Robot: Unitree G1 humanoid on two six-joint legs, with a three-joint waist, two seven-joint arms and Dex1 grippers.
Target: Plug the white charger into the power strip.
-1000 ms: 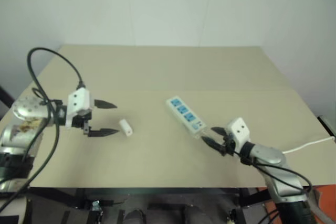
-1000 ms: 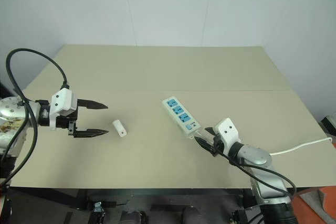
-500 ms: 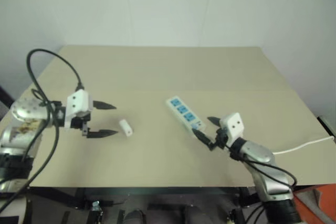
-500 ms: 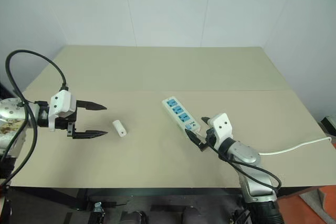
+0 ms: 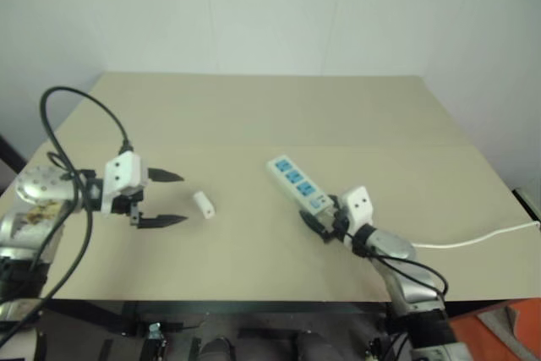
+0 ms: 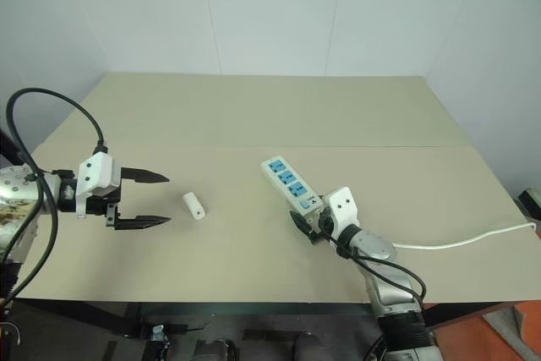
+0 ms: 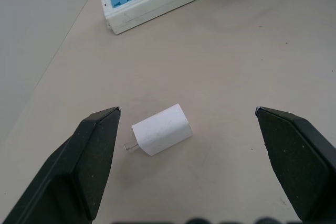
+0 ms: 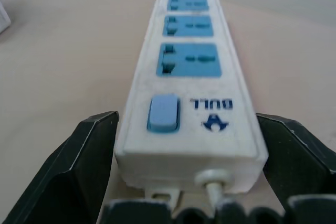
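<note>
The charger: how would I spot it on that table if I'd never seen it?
Start at the beige table and find the long white power strip with blue sockets near the middle. Toward the left tool lies the charger, alone on the tabletop. It is a short plain white block, no blue, no cord.

Both eye views look forward and down from the head over the whole tabletop (image 6: 254, 116). Left wrist view sits close above the white charger (image 7: 161, 129); right wrist view, closer, faces the power strip (image 8: 189, 87) (cord end).
</note>
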